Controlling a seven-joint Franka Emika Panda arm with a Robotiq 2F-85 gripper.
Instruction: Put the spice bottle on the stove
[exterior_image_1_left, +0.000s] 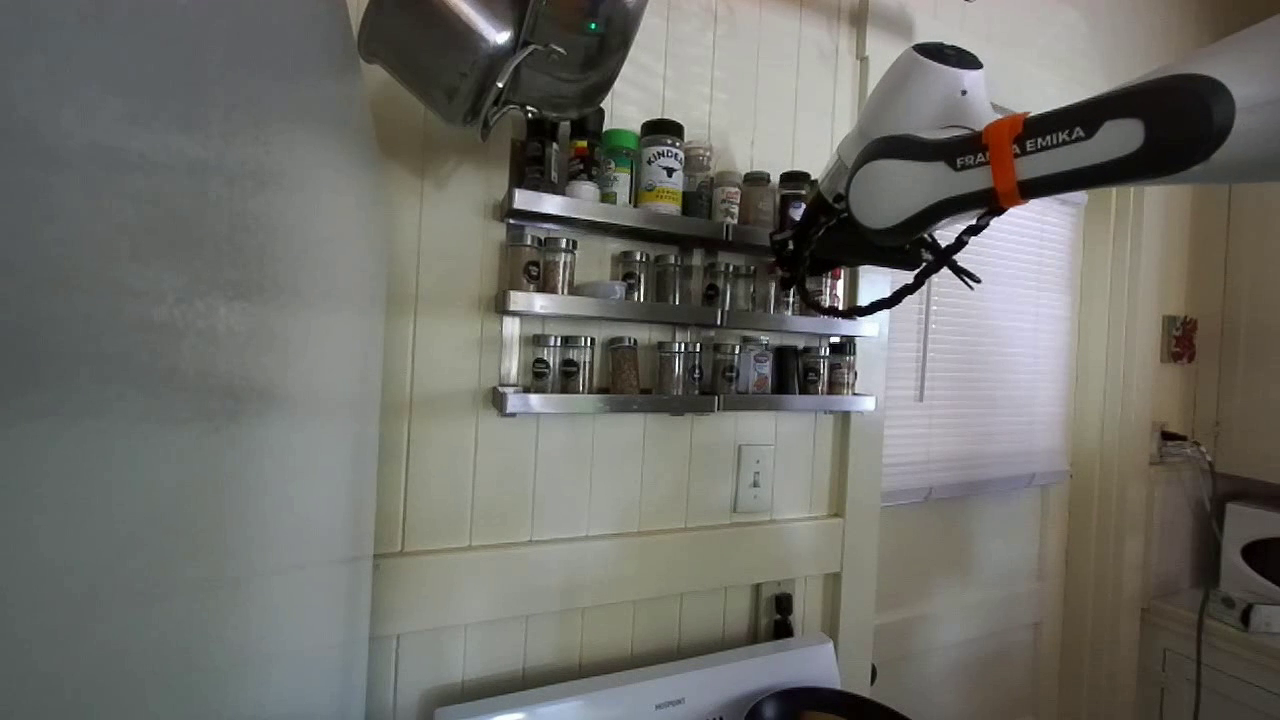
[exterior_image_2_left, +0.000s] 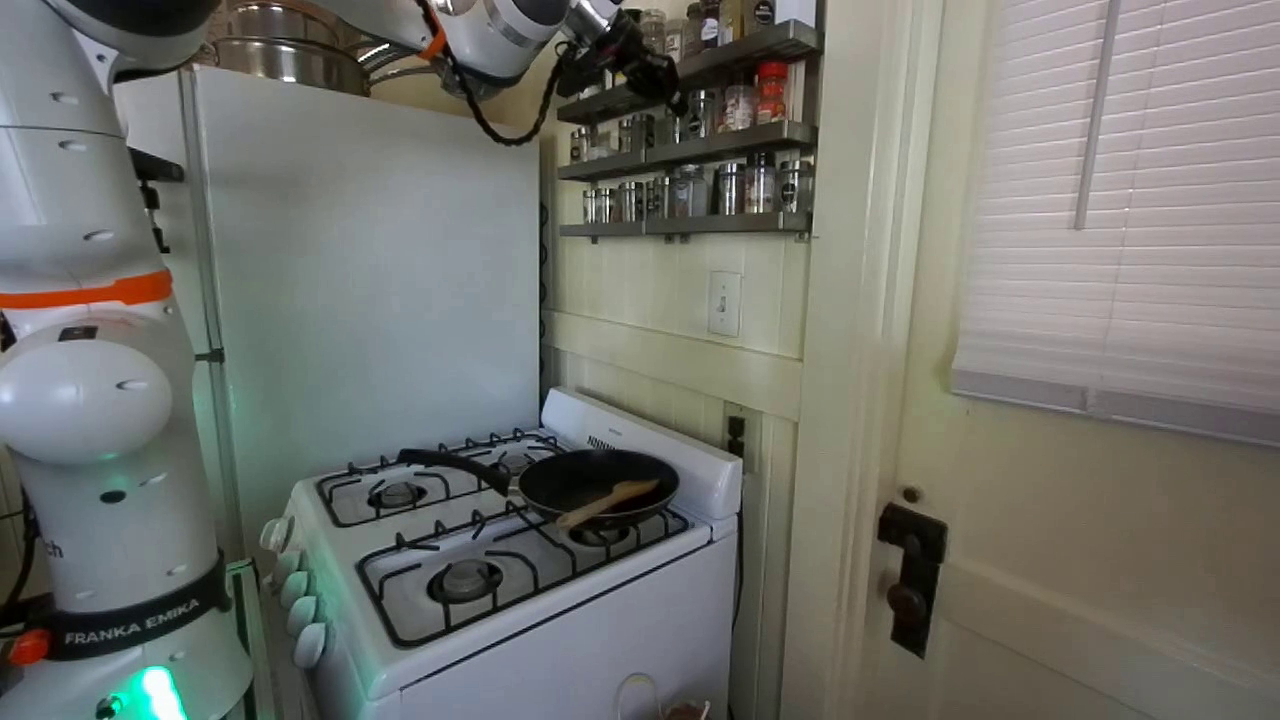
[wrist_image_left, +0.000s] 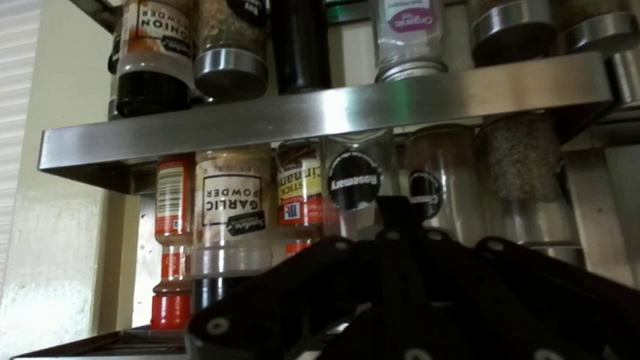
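The black gripper (wrist_image_left: 397, 215) has its jaws together in front of a cylindrical clear glass spice bottle (wrist_image_left: 356, 181), black-labelled Rosemary; whether they touch, I cannot tell. This bottle and several others stand along the middle brushed-steel shelf (wrist_image_left: 250, 122), high above the back edge of the white stove (exterior_image_2_left: 560, 620). Near that edge sits a round black frying pan (exterior_image_2_left: 570, 475).

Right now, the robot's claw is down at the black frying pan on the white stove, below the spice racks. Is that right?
Not quite: the claw isn't down there; both exterior views show it up by the spice racks. The black frying pan is indeed on the white stove below them.
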